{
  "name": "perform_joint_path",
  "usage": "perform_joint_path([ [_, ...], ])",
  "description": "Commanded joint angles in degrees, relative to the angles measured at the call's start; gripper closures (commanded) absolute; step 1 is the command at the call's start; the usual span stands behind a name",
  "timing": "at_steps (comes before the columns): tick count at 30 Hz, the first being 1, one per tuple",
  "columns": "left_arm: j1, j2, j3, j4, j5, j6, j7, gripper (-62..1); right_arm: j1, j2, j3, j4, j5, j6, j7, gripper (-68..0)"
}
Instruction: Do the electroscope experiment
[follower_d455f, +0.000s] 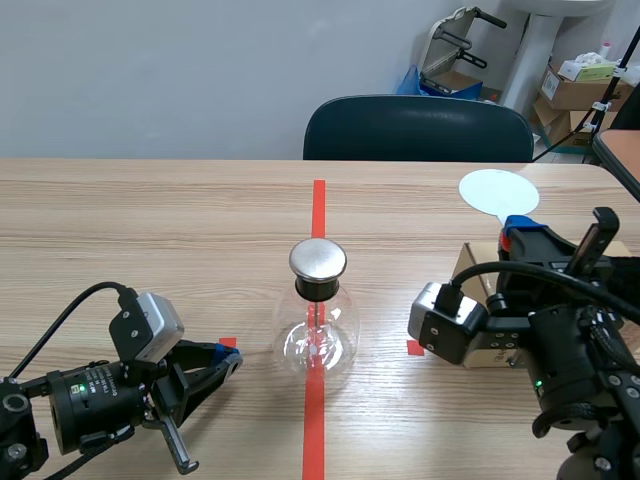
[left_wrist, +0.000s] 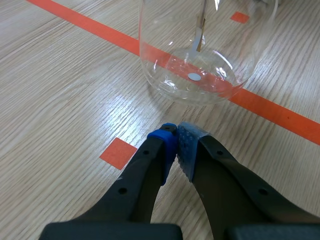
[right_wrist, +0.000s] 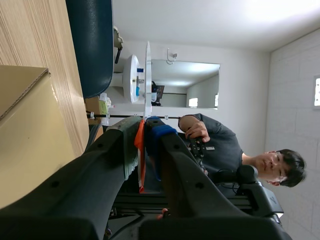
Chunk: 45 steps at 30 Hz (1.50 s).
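The electroscope (follower_d455f: 318, 312), a round glass flask with a metal cap (follower_d455f: 318, 259), stands on the red tape line at the table's middle. In the left wrist view the flask (left_wrist: 165, 55) is just ahead of my left gripper (left_wrist: 176, 146), and thin foil strips (left_wrist: 199, 39) hang inside it. My left gripper (follower_d455f: 230, 360) lies low, left of the flask, its fingers shut on nothing. At the right my right gripper (follower_d455f: 518, 232) is raised and shut on a white disc (follower_d455f: 498, 190). The right wrist view shows the disc (right_wrist: 148, 75) edge-on between the pads, with an orange part (right_wrist: 140, 150).
A cardboard box (follower_d455f: 476, 268) sits on the table beside my right arm, close by the right gripper (right_wrist: 25, 140). A dark chair (follower_d455f: 418, 128) stands at the far edge. A person (right_wrist: 225, 150) stands off to the right, beyond the right gripper.
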<state>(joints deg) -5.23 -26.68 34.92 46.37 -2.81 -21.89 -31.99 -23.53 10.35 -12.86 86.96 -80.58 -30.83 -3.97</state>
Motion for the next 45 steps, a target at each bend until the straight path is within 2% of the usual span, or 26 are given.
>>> perform_joint_path([
  [1,-0.2,0.3,0.1,1.2,-0.6,-0.1,-1.0,-2.9,0.3,0.7,0.2,0.7,0.0,-0.6,-0.2,-2.0],
  [37,-0.2,0.3,0.1,1.2,-0.6,-0.1,-1.0,-2.9,0.3,0.7,0.0,0.7,0.1,-0.7,-0.2,-2.0],
  [42,-0.2,0.3,0.1,1.2,-0.6,-0.1,-1.0,-2.9,0.3,0.7,0.4,0.7,5.4,-2.3,1.8,-2.0],
  [45,-0.2,0.3,0.1,1.2,-0.5,-0.1,-1.0,-2.9,-0.8,0.7,2.4,0.7,7.7,-4.6,5.0,-2.0],
])
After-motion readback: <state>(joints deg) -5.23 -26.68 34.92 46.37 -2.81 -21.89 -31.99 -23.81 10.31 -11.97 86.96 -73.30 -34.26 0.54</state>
